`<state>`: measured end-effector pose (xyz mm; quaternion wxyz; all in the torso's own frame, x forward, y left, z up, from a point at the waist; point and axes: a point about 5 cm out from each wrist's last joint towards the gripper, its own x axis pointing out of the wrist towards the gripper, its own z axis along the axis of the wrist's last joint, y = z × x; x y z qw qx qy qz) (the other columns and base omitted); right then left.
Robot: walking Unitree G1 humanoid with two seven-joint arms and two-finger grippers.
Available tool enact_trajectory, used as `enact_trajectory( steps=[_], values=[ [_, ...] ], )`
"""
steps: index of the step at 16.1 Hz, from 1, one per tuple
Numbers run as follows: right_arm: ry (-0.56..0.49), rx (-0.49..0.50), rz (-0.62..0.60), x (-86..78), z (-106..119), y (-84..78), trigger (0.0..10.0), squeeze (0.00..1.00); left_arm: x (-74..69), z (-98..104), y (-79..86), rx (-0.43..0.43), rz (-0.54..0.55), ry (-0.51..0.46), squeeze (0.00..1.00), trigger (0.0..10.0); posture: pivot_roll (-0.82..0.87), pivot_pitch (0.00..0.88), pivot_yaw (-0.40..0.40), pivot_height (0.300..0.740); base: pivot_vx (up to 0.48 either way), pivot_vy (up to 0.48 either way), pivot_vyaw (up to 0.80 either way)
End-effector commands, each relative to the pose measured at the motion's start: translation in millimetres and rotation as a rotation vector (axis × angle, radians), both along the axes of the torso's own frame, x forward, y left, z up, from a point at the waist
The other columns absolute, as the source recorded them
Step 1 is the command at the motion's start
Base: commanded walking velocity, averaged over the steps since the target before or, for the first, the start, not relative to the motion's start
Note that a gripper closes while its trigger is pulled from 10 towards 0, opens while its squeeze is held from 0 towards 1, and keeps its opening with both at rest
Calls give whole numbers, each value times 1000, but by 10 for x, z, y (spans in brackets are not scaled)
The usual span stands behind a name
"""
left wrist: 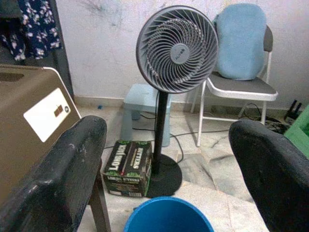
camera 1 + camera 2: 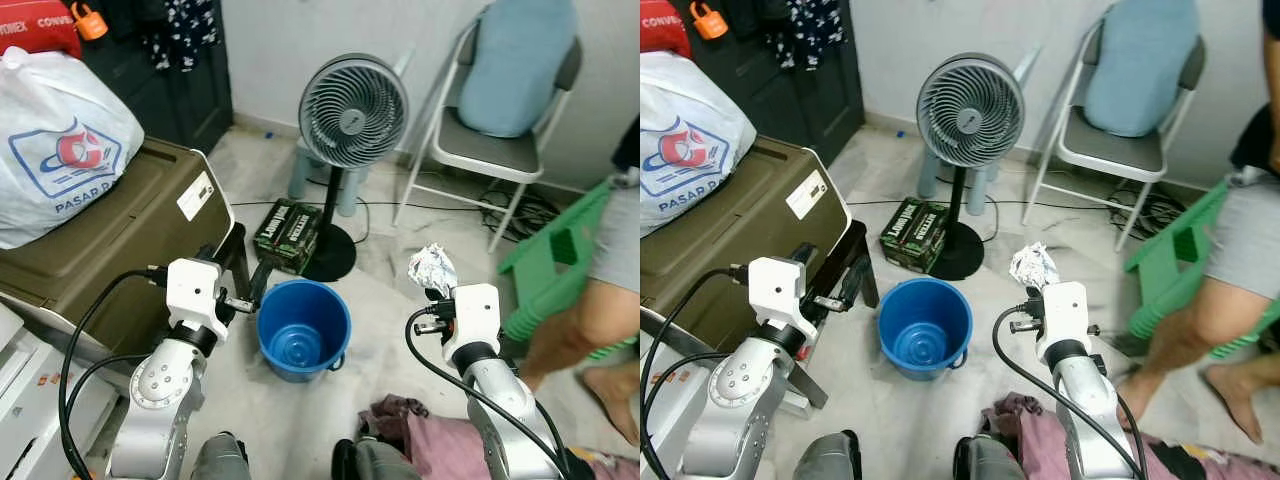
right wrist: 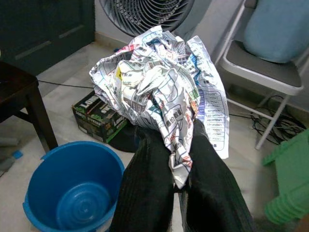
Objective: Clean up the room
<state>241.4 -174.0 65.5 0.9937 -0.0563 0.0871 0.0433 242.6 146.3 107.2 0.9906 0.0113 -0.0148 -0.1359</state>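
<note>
A blue bucket (image 2: 302,328) stands empty on the tiled floor between my two arms. My right gripper (image 2: 434,291) is shut on a crumpled ball of printed paper (image 2: 431,268), held up to the right of the bucket; the paper ball (image 3: 159,87) bulges out above the black fingers (image 3: 145,188). My left gripper (image 2: 250,285) hangs open just left of the bucket rim, with nothing between its fingers (image 1: 58,179); the bucket (image 1: 169,215) lies below and ahead of them.
A standing fan (image 2: 352,115) and a green carton (image 2: 288,233) are behind the bucket. A brown box (image 2: 130,240) with a white plastic bag (image 2: 55,145) is on the left. A folding chair (image 2: 505,110), green stool (image 2: 555,265) and a person's legs (image 2: 590,320) are on the right. Clothes (image 2: 420,430) lie near my feet.
</note>
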Motion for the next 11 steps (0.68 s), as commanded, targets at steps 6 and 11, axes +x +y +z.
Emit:
enact_trajectory(
  steps=[6,11],
  values=[
    [-16,1,4,18,67,-2,10000,0,8,-15,-37,3,-16,-1,0,10000,-13,75,-47,740,0,0,0],
    [-18,6,16,42,75,20,10000,0,-7,-23,-27,6,-7,-5,0,10000,-2,75,-50,740,0,0,0]
  ],
)
